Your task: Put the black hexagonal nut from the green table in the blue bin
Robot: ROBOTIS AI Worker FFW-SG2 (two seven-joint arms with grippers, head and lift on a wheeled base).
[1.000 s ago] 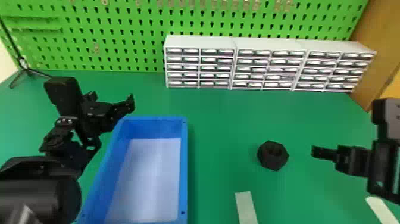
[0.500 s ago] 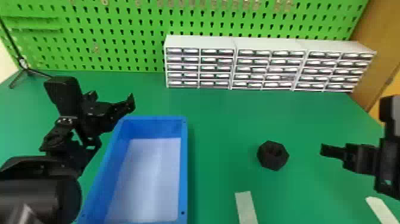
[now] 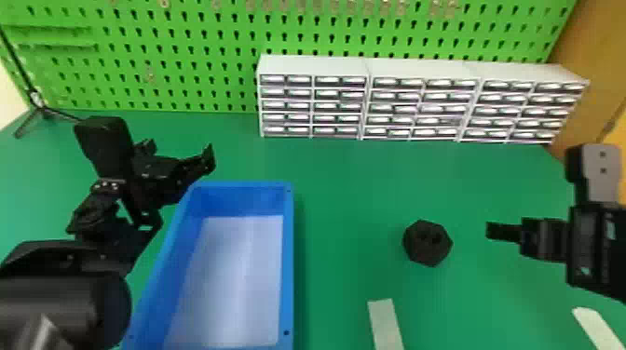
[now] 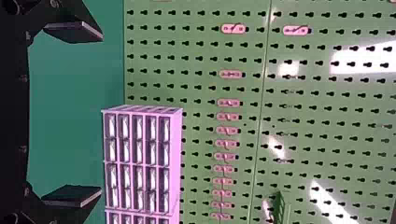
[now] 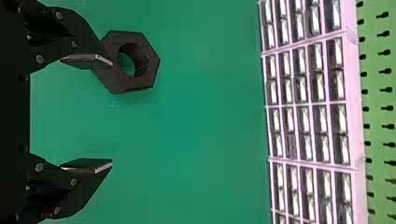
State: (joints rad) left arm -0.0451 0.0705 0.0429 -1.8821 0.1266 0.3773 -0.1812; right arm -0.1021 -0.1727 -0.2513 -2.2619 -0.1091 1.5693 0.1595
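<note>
Take the blue bin (image 3: 288, 260) as your landmark; it sits upright on the green desk (image 3: 344, 209), its pale inner floor facing up. Your black hexagonal nut (image 3: 419, 257) lies flat on the desk to the right of the bin and apart from it, with its hole facing up.

Your right claw (image 3: 494, 231) is farther to the right of the bin than the nut. You have it released, its 2 flat fingers (image 5: 86, 165) partly open. In the head view you can see desk between its tips and the nut.

Your left claw (image 3: 180, 151) is just beside the bin's far left corner, also released, with a wide gap between its 2 fingers (image 4: 72, 195).

Beyond the bin and to its right, you have 3 white drawer cabinets (image 3: 419, 69) side by side, and a green pegboard (image 3: 186, 63) rises behind them. A black stand (image 3: 41, 111) is beyond the bin to its left. You also have 2 white strips on the desk: 1 (image 3: 385, 326) right of the bin's near part, and 1 (image 3: 599, 329) much farther right of it.
</note>
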